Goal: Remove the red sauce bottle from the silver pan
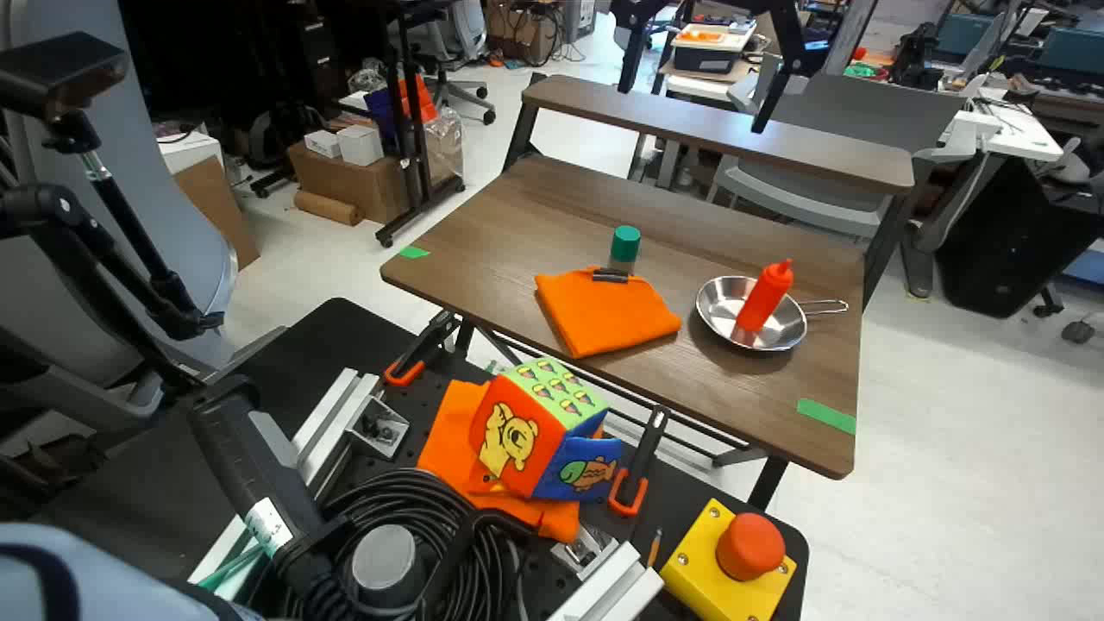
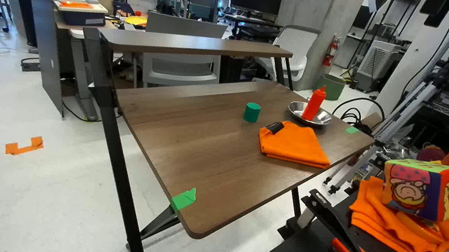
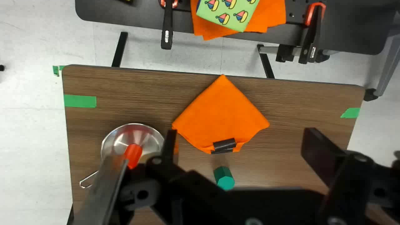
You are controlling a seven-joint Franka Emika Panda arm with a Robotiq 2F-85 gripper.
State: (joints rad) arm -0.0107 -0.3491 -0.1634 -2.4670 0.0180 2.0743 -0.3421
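The bottle (image 1: 763, 297) stands inside the pan (image 1: 719, 302), so removal looks not yet begun. In the wrist view the gripper (image 3: 240, 139) has its fingers spread wide, holding nothing. Grasping, lifting out and setting down all remain.

In the wrist view, looks down past the wide-spread gripper (image 3: 241, 137) onto a brown table (image 3: 297, 103). Shows the red sauce bottle (image 3: 133, 153) in the silver pan (image 3: 133, 135), partly behind blurred gripper parts. Also shows a folded orange cloth (image 3: 220, 112) with a black clip (image 3: 224, 144), and near the clip a green cylinder (image 3: 224, 178). At the top edge, takes in a sailboat-patterned cube (image 3: 228, 12) on another orange cloth (image 3: 270, 15).
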